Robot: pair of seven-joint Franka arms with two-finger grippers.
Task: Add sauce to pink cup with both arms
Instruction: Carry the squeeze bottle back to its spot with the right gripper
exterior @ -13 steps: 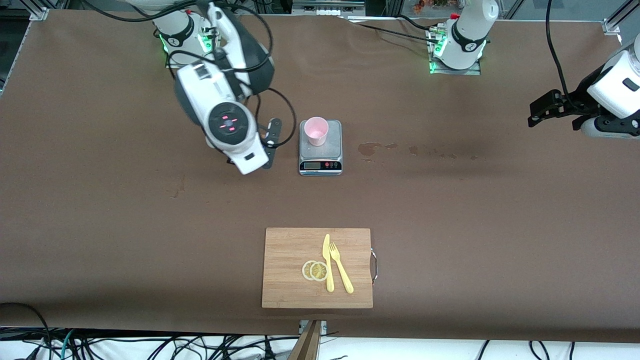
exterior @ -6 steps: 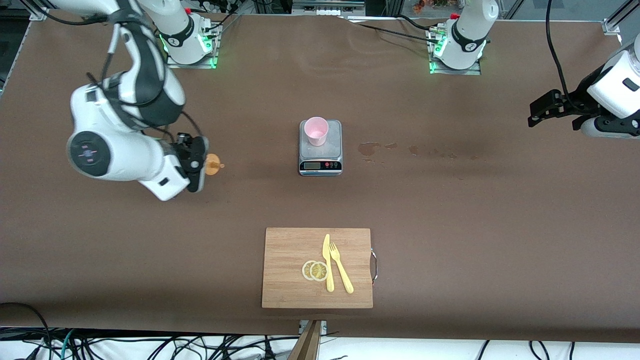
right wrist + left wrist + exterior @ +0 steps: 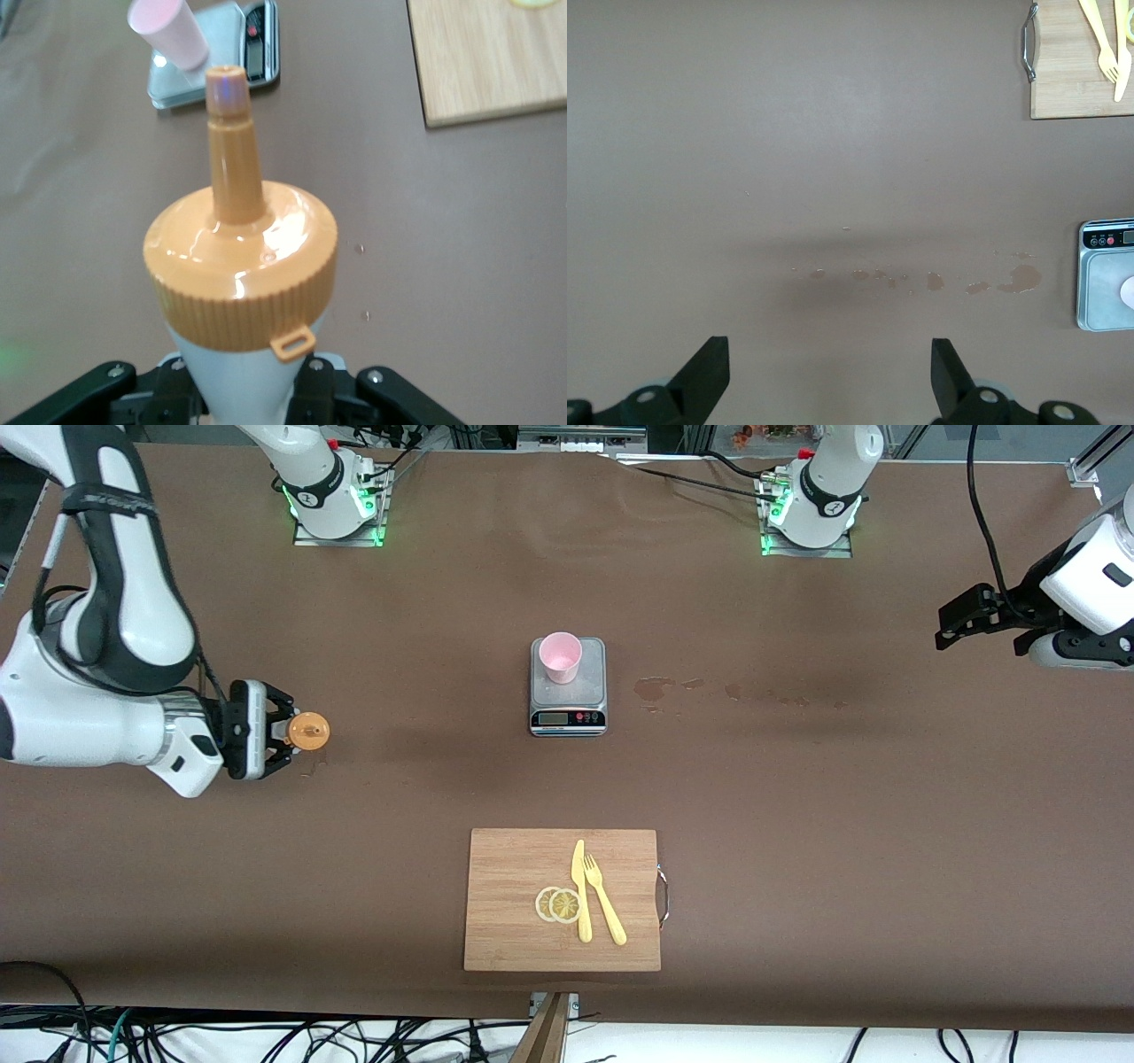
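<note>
While the pink cup (image 3: 561, 657) stood on the scale (image 3: 568, 700) at mid-table, the right gripper (image 3: 285, 732) hung near the edge at the right arm's end, clamped on the squeeze bottle (image 3: 308, 732) holding the sauce — orange cap toward the cup. The left gripper (image 3: 952, 625) waited over its own end's edge. A cutting board (image 3: 514, 886) lay by the front-camera edge.

From the left wrist, both fingers (image 3: 709, 372) stood wide apart above bare, stained cloth.

From the right wrist, the fingers (image 3: 399, 403) gripped the bottle's whitish body — nozzle (image 3: 232, 142) aimed at the cup (image 3: 168, 32).
</note>
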